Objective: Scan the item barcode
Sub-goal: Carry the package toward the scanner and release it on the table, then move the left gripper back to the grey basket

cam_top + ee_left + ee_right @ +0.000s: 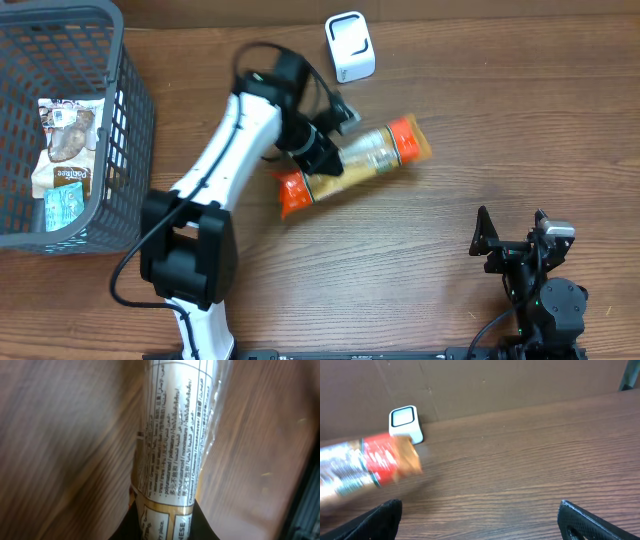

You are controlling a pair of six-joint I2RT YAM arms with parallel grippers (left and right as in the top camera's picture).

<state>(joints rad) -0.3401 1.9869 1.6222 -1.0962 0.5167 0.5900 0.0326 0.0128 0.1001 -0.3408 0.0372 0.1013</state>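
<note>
Packet (365,158) slants across the middle of the overhead view, with the left jaws clamped on its lower-left half. Scanner (350,46) stands apart at the top edge. A basket (135,110) holding a pouch (65,140) fills the upper left. The right jaws gape empty at lower right above the wooden tabletop (500,120).

Left wrist: the packet's printed label (175,435) fills the centre over blurred wood.

Right wrist: the packet is blurred at the left, the scanner just behind it, and a cardboard wall (520,385) lies beyond.

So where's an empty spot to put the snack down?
Bare table lies right of the scanner and between the packet and the right gripper. It's crowded by the left gripper and basket.
</note>
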